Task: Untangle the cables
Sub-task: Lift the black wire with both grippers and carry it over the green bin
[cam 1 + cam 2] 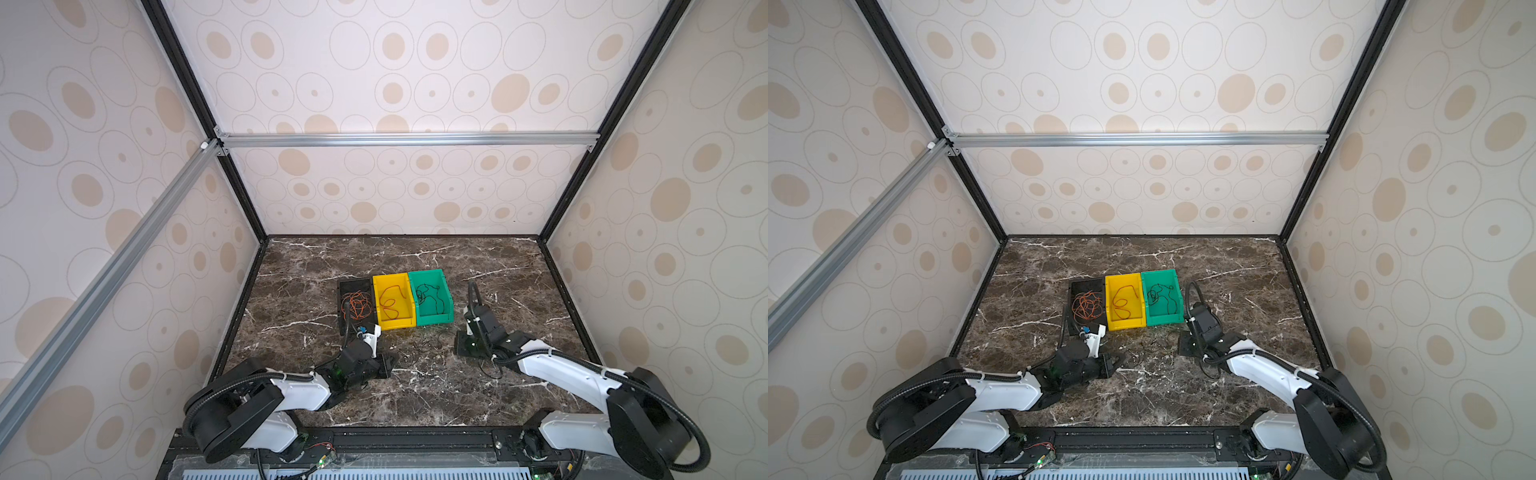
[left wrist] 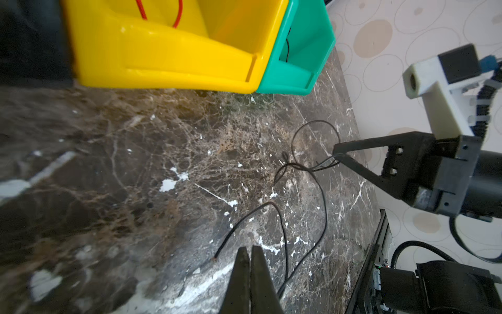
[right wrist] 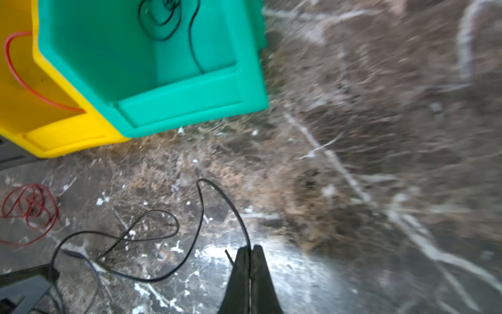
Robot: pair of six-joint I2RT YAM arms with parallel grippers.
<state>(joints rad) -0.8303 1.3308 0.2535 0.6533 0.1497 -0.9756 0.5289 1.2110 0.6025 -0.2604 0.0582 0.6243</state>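
Loose black cables (image 2: pixel 285 233) lie looped on the marble between my two grippers, in front of the bins. My left gripper (image 2: pixel 250 248) is shut low over the table, and two strands meet and run in under its side. My right gripper (image 3: pixel 249 248) is shut on a black cable (image 3: pixel 201 217) with a short end sticking out by its tip. In the left wrist view, strands also enter the right gripper (image 2: pixel 336 155). A small red tangle (image 3: pixel 30 206) lies on the table. In both top views the left gripper (image 1: pixel 390 362) and right gripper (image 1: pixel 458 345) face each other.
Three bins stand side by side at mid table. The black bin (image 1: pixel 353 284) holds orange cables (image 1: pixel 357 305). The yellow bin (image 1: pixel 395 323) holds a red cable (image 1: pixel 390 301), and the green bin (image 1: pixel 434 319) a black one (image 1: pixel 428 297). Walls enclose the table.
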